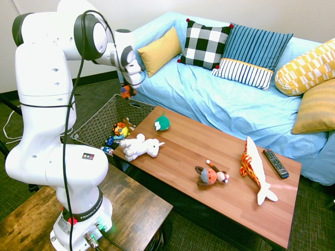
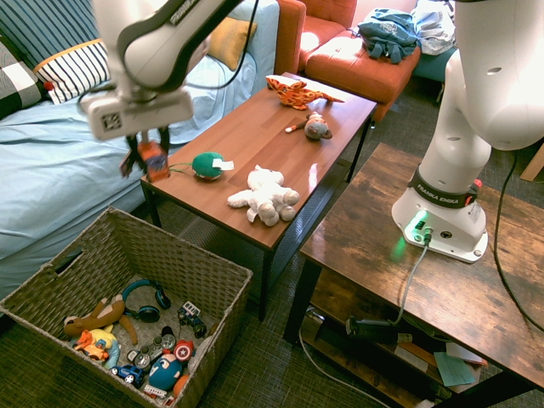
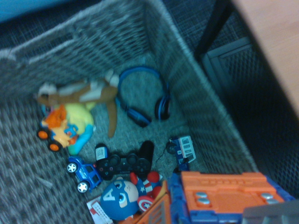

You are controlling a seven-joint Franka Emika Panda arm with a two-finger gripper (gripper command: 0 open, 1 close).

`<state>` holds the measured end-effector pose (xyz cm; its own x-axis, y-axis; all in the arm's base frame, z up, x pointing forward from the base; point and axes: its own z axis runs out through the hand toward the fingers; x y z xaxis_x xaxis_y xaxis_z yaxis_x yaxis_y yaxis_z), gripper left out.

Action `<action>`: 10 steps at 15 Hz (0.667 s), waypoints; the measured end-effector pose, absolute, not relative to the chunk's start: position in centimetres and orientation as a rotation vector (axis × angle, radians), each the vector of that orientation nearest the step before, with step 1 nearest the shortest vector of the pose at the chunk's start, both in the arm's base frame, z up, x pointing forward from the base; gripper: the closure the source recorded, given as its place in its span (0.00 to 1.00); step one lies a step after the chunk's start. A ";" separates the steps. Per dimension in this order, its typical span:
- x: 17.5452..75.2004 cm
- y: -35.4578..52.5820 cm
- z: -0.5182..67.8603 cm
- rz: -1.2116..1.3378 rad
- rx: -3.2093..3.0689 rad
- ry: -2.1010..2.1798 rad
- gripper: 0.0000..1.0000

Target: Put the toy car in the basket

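Now the claw [image 2: 150, 155] pinches the toy car [image 2: 154, 161] above the basket [image 2: 127, 242] rim, so it should carry further over the open middle below before letting go.

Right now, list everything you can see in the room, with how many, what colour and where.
Small orange toy car: one, orange with blue, held above the basket.
Large grey woven basket: one, on the floor beside the table, holding blue headphones and small toys.
Wooden coffee table: one, brown, before the sofa.
White plush animal: one, table's basket end.
Green-and-white ball toy: one, on the table.
Brown-orange plush: one, mid-table.
Orange-and-white fish plush: one, far end.
Black remote: one, beside the fish.
Cushions: six, on the light-blue sofa.
End effector: one, shut on the car.
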<state>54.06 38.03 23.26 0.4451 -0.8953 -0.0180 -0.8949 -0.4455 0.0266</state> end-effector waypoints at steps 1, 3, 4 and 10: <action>54.3 39.3 20.4 -0.051 2.624 -1.632 0.00; 56.4 39.0 15.7 -0.091 2.543 -1.643 0.00; 57.7 39.0 14.9 -0.106 2.530 -1.657 0.00; 61.3 41.8 16.3 -0.160 2.563 -1.692 0.00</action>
<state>61.25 41.84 16.29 0.3898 -0.9195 -0.0505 -0.9126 -0.3931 0.1122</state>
